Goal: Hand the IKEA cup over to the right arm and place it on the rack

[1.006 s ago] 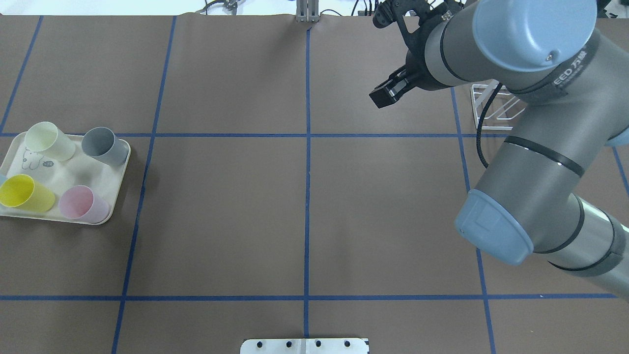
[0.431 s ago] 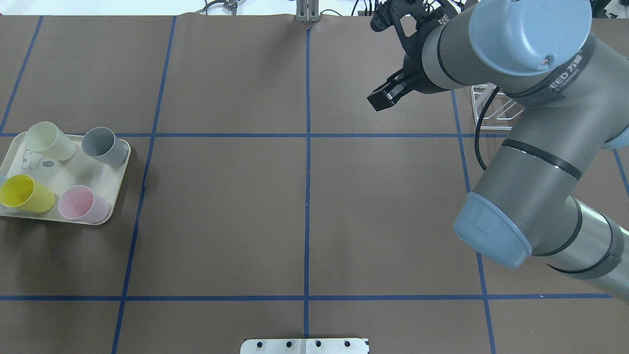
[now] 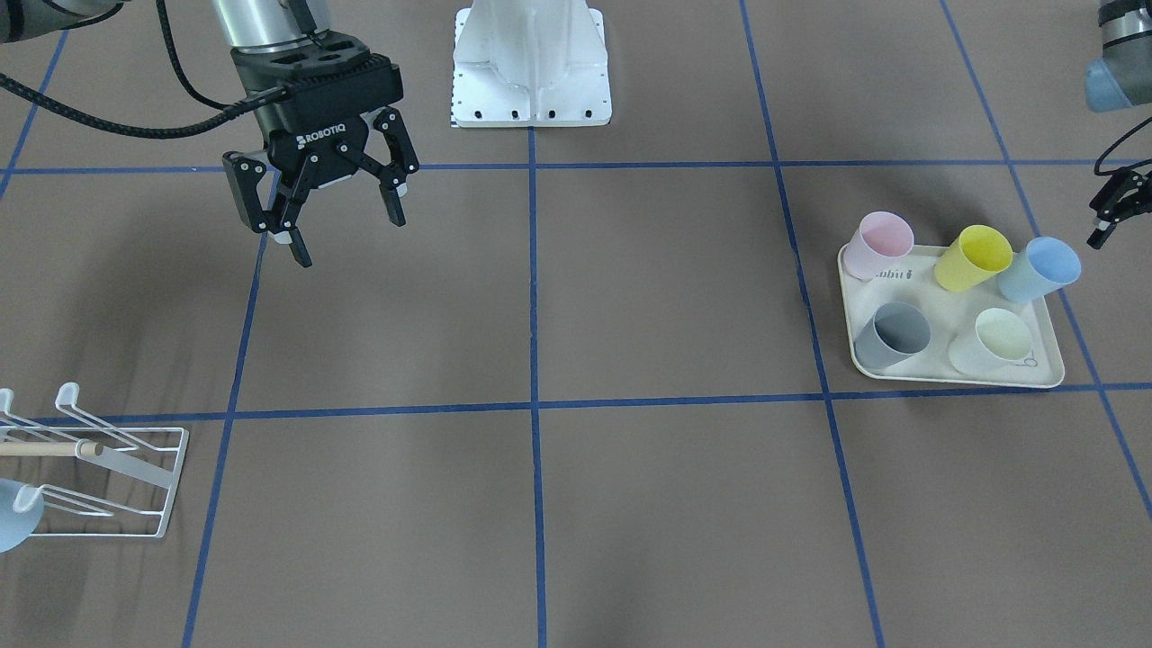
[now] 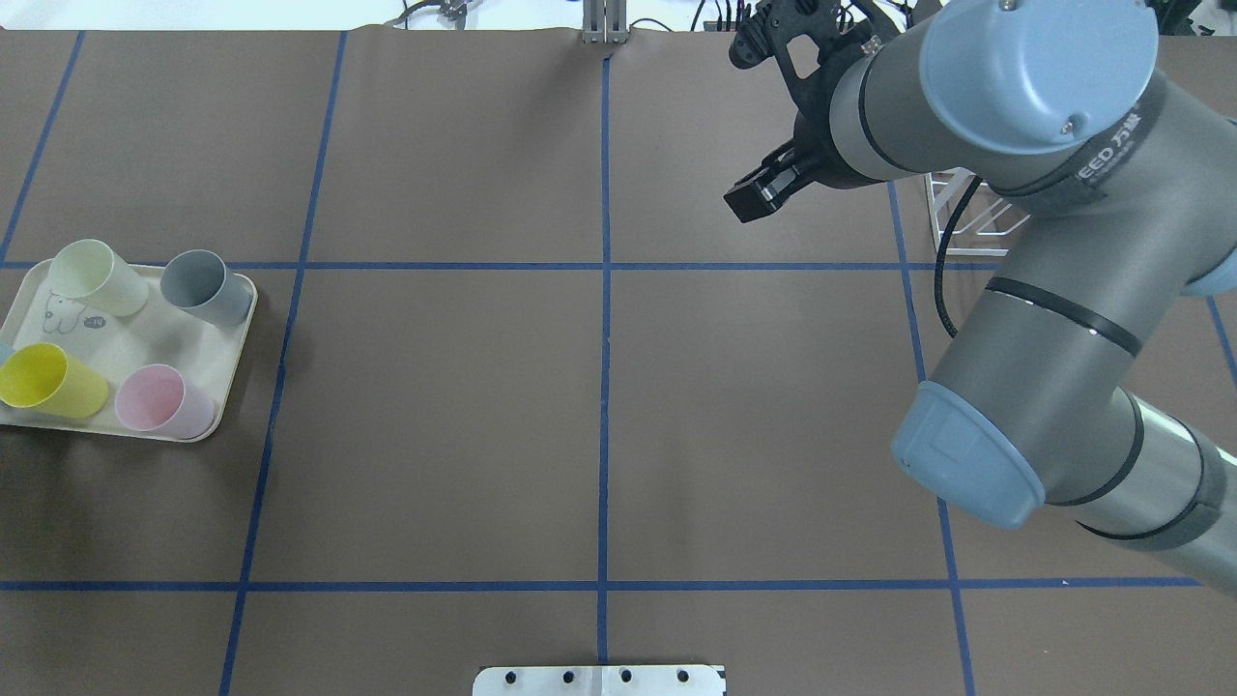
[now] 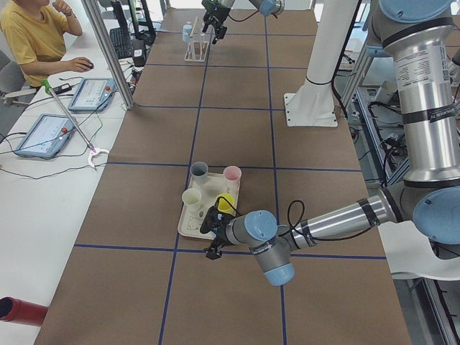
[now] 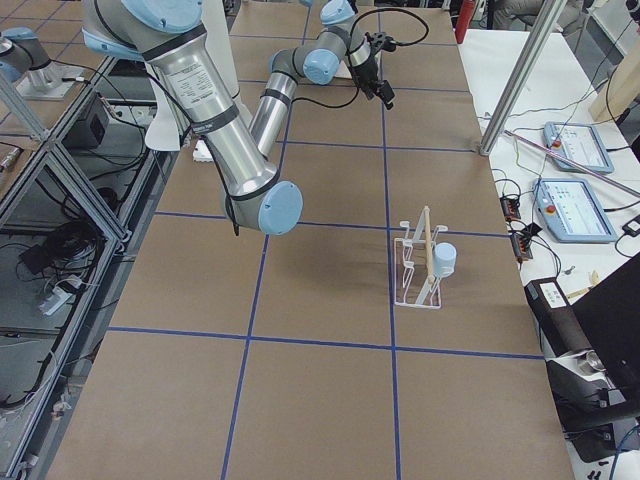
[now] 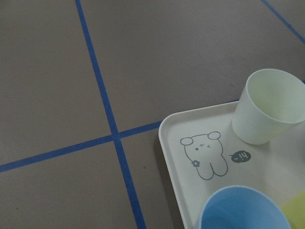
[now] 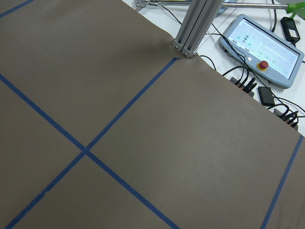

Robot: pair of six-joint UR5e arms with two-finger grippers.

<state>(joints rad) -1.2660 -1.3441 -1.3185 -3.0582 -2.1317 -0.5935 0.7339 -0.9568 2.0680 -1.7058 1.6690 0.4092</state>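
Observation:
Several cups stand on a cream rabbit-print tray (image 3: 954, 378): pink (image 3: 882, 245), yellow (image 3: 976, 256), blue (image 3: 1042, 267), grey (image 3: 893, 333) and cream (image 3: 994, 340). My left gripper (image 3: 1109, 211) hangs just beside the blue cup, looks open and holds nothing. The left wrist view looks down on the blue cup (image 7: 243, 210) and the cream cup (image 7: 267, 107). My right gripper (image 3: 337, 211) is open and empty, high over the table. The white wire rack (image 3: 108, 486) with its wooden rod bears another blue cup (image 6: 443, 260).
The robot's white base plate (image 3: 531, 63) sits mid-table on the robot's side. An aluminium post (image 8: 193, 28) and a control pendant (image 8: 262, 45) stand past the table's far edge. An operator (image 5: 29, 36) sits beside the table.
My right arm's wrist has barely moved. The cups and tray have not moved.

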